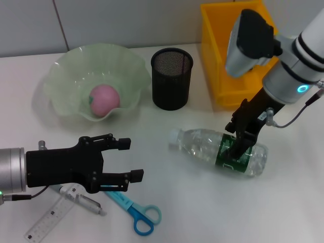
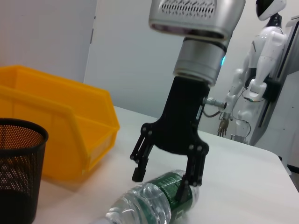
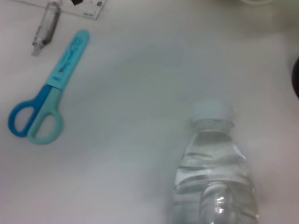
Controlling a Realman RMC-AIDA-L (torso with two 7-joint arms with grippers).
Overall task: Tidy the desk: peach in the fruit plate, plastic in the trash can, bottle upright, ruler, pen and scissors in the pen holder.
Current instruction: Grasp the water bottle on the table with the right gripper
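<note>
One item of the list looks done so far: the peach point(image 1: 104, 99) already sits in the green fruit plate point(image 1: 61, 76) at far left, rest still pending. Going left to right: clear ruler point(image 1: 50, 218) lies flat at the near-left table edge, pen point(image 1: 81, 199) just beside it partly under the left gripper point(image 1: 130, 160), which hovers low over them w/ fingers spread open, holding nothing. Blue scissors point(image 1: 132, 209) lie flat just right of the pen, blades toward the gripper. Black mesh pen holder point(image 1: 172, 78) stands upright mid-table, nothing seen sticking out of it, so ruler, pen & scissors all remain to go in. Water bottle point(image 1: 217, 151) lies on its side right of centre, cap pointing left; right gripper point(image 1: 238, 144) is down over its green label, fingers straddling the body, not visibly squeezed shut yet — likely the step in hand is standing it up. Yellow bin point(image 1: 215, 76) at back right prob. serves as trash can; no plastic scrap visible anywhere, so can't judge that item.
</note>
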